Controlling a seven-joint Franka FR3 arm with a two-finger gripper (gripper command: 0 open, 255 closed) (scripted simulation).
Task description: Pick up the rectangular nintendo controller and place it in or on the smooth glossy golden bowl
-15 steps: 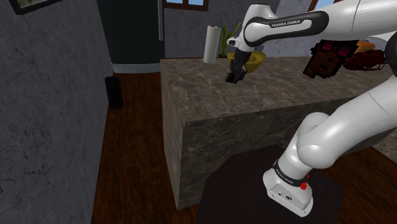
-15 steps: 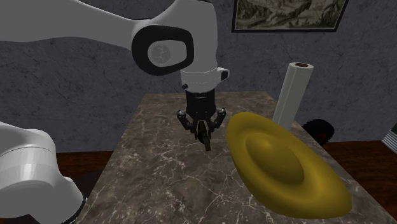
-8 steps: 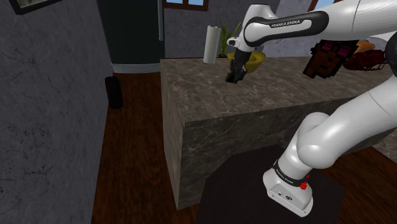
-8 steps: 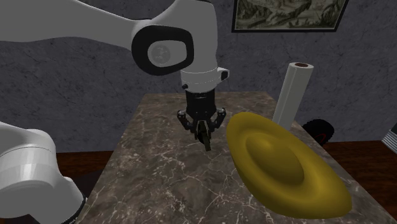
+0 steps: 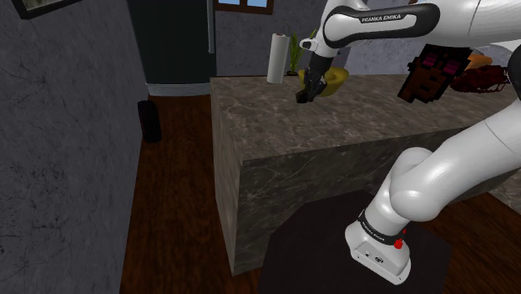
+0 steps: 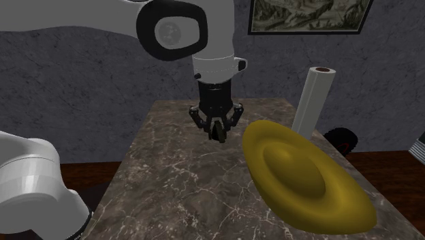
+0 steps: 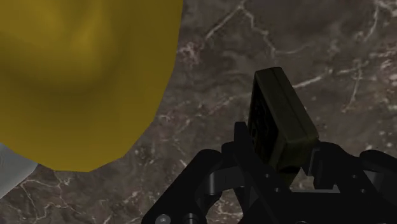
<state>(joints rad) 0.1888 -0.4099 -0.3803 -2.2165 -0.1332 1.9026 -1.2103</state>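
In the second exterior view's centre, the gripper (image 6: 218,137) clasps the dark controller (image 7: 278,121), seemingly mid-carry; next, move right over the golden bowl (image 6: 300,170).

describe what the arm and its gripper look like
The arm has smooth, rounded white segments with dark joints. A black band near the wrist carries white FRANKA EMIKA lettering. Its base shows a small red button. The gripper is all black, with two fingers.

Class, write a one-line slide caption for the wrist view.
The hand clasps the dark rectangular controller over the marbled counter, golden bowl alongside.
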